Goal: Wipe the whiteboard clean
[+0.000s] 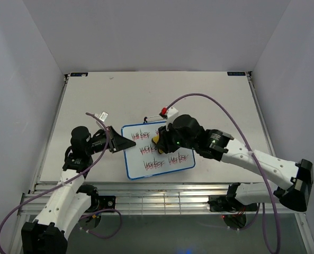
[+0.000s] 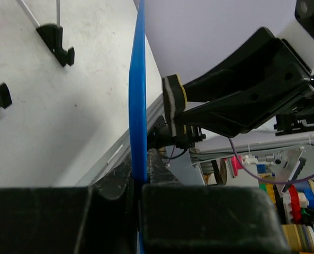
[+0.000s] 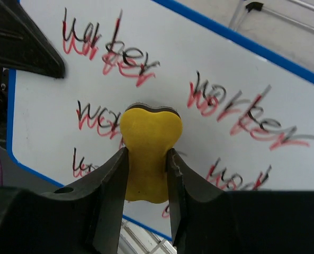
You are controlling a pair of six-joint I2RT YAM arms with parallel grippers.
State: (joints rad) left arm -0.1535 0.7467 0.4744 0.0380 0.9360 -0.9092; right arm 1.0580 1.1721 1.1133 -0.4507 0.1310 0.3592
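The whiteboard (image 1: 146, 161) is held up over the table's near middle, white with a thin blue frame, covered in rows of red-black scribble. My left gripper (image 1: 126, 143) is shut on its left edge; in the left wrist view the blue frame (image 2: 137, 106) runs edge-on between the fingers. My right gripper (image 1: 159, 140) is shut on the yellow eraser (image 3: 147, 153) and holds it just off the board's middle (image 3: 209, 58), over a scribbled row. The eraser (image 2: 173, 106) also shows in the left wrist view, at the board's face.
My right gripper's red-and-white wrist camera shows just behind the board. Black wire stand feet (image 2: 56, 39) rest on the table behind the board. A white tag (image 1: 100, 115) is on my left gripper's wrist camera. White walls enclose the table; a metal rail (image 1: 162, 198) runs along its near edge.
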